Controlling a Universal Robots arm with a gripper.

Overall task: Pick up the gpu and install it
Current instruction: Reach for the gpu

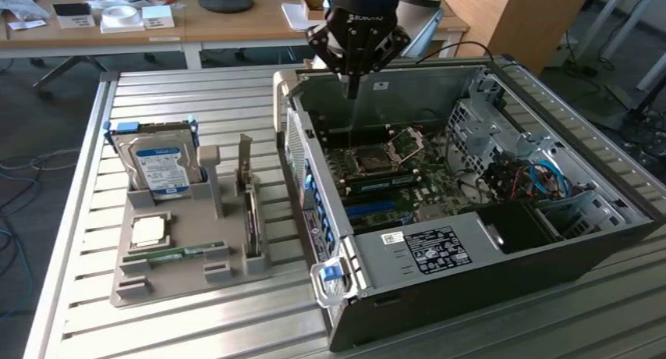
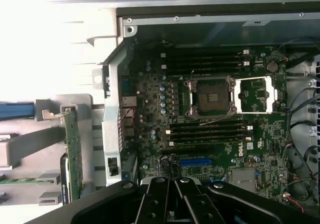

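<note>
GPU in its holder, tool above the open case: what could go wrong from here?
1. The tool, shut, hangs over the bare motherboard; coming down here could strike the open CPU socket.
2. The gpu stands thin on edge in the gray holder; an off-centre grasp might tilt it or jam it in its slot.

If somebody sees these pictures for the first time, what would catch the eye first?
The open computer case on the exterior view's right, its green motherboard bare, draws the eye first. The robot's black hand hangs over its far edge, shut and empty. On the exterior view's left a grey holder carries the hard drive and the gpu, upright on its edge.
</note>
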